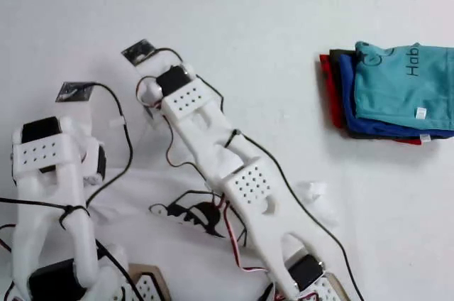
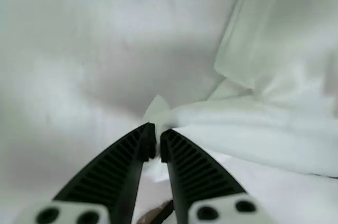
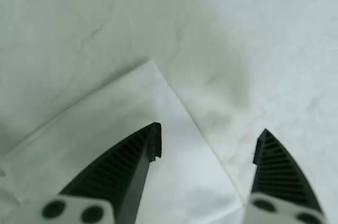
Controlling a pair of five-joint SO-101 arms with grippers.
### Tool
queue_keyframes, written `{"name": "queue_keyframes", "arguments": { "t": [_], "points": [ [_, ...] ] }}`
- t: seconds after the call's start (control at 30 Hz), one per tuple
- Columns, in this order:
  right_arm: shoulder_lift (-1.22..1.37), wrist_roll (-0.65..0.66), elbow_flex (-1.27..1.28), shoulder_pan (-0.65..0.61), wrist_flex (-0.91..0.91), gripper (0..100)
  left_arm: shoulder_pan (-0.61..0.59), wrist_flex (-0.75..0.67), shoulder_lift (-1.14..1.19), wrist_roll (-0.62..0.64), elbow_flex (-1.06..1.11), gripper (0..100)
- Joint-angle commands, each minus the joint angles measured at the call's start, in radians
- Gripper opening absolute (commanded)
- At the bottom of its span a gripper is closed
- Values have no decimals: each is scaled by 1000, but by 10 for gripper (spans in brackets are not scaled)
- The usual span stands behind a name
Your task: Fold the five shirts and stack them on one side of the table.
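A white shirt (image 1: 152,191) with a black print (image 1: 188,214) lies spread at the table's near middle, partly under both arms. My left gripper (image 2: 157,131) is shut on a pinched fold of the white shirt (image 2: 264,129); in the high view the left gripper (image 1: 74,91) is at the left. My right gripper (image 3: 208,139) is open, one finger over a pointed corner of the white shirt (image 3: 121,145) and the other over bare table. The right gripper (image 1: 138,52) is farther back in the high view. Folded shirts are stacked at the right edge, with a teal shirt (image 1: 401,81) on top.
Under the teal shirt lie a blue shirt (image 1: 355,113), a red one (image 1: 328,88) and a dark one. The white table (image 1: 284,24) is bare between the arms and the stack except for a crumpled white bit. Black cables trail along both arms.
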Motion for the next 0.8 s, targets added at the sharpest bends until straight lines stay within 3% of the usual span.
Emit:
{"name": "queue_keyframes", "arguments": {
  "t": [0.0,0.5,0.77],
  "points": [
    [-16,-9,-40,-21,8,283,-15,-6,-28,43,-4,28],
    [-8,-9,-31,-68,-21,285,-15,-14,-32,440,-5,28],
    [18,-8,-34,-105,-28,284,-15,-28,-26,448,-5,28]
  ]
}}
